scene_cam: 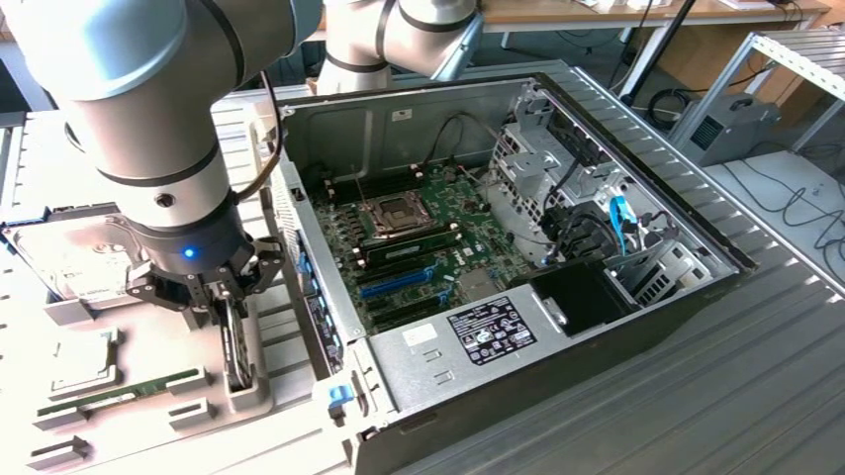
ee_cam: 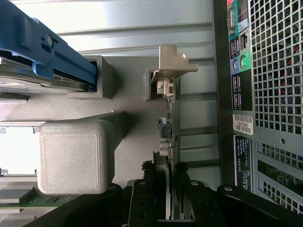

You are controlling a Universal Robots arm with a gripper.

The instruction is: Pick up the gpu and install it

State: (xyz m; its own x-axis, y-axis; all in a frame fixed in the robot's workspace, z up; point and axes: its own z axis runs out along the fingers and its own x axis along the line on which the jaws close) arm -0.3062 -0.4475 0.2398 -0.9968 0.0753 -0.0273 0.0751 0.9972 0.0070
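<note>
**Gripper** (scene_cam: 222, 307) (ee_cam: 169, 204): one, on the single arm, pointing down. Its jaws stand partway open, with one dark finger (ee_cam: 142, 203) on each side of a card's upper edge. Whether the pads touch the card cannot be told.

**Gpu** (scene_cam: 235, 358) (ee_cam: 171, 123): one, directly under the gripper and between its jaws. It stands on edge in a slot of the grey tray (scene_cam: 172, 437). Its round black fan (ee_cam: 161, 171) sits just ahead of the fingertips. Its silvery end bracket (ee_cam: 173, 61) is at the end far from the gripper, resting against a tray post.

**Printed grey block** (ee_cam: 73, 156): one, just beside the gripper, apart from the card.

**Hard drive** (scene_cam: 73, 262): one, near the gripper on the exterior view's left. Its blue frame (ee_cam: 42, 52) sits in a tray holder.

**Green memory stick** (scene_cam: 126, 391): one, lying flat on the tray, below the gripper's level, toward the exterior view's left.

**Square silvery chip** (scene_cam: 82, 364): one, beside the memory stick.

**Computer case** (scene_cam: 667, 213) (ee_cam: 274, 71): one, side open, just beside the gripper on the exterior view's right. The motherboard (scene_cam: 422, 237) is exposed inside.
</note>
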